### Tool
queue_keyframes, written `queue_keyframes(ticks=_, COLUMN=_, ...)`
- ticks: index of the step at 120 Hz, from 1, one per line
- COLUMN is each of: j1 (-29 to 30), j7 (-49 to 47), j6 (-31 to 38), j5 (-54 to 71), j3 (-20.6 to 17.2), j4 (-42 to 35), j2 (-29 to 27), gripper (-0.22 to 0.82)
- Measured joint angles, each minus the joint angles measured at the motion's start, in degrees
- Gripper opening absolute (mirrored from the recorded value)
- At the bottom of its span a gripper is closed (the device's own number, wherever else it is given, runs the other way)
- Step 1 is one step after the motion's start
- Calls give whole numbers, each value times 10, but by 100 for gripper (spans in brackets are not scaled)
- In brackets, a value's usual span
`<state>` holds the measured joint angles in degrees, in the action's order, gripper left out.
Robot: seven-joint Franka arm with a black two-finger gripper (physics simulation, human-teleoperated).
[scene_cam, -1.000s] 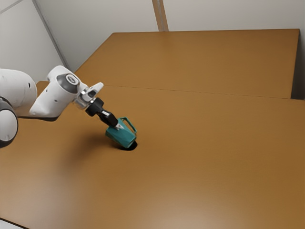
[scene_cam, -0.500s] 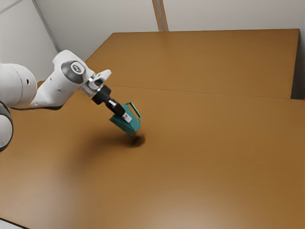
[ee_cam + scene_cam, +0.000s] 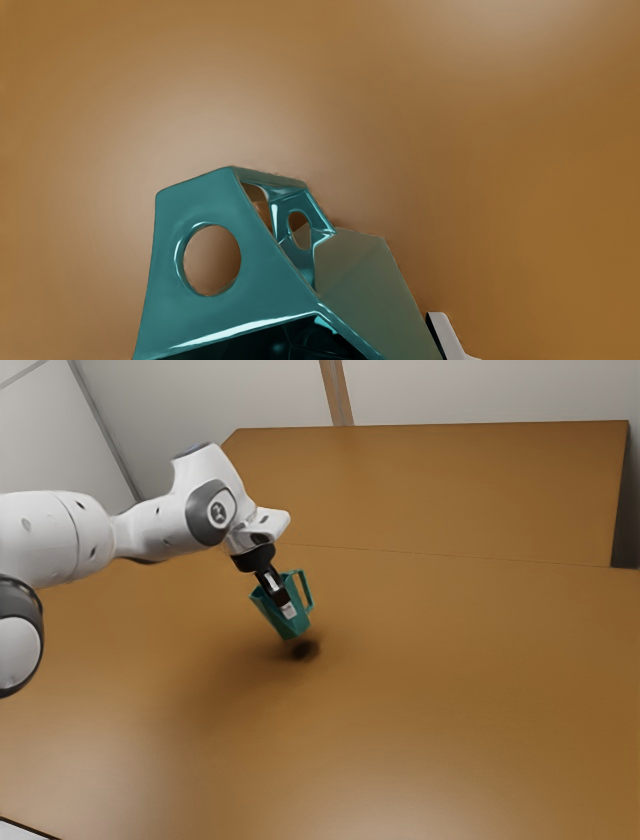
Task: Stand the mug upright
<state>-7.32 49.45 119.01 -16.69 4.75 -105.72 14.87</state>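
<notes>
One mug (image 3: pixel 271 615) is held clear of the surface (image 3: pixel 450 690), clamped between the fingers of the gripper (image 3: pixel 288 610). Its long axis is tilted: the rim (image 3: pixel 257 597) is directed up toward the exterior view's left, the base (image 3: pixel 298 633) down toward the exterior view's right. For upright placement, the base should be swung beneath the rim and the mug lowered level.

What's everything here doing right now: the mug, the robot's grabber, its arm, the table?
Mug: tilted, held off the table, not upright.
Gripper: shut on the mug.
Arm: bent, reaching in from the exterior view's left.
Table: shadowed beneath the mug.
</notes>
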Motion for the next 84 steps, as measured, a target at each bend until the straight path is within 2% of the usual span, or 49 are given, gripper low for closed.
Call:
queue_keyframes(ticks=39, j1=-17, j7=-58, j6=23, j5=144, j3=-3, j4=20, j2=18, gripper=-18)
queue_keyframes(ticks=84, j1=-13, j7=-97, j6=30, j5=171, j3=-5, j4=31, j2=67, gripper=-18)
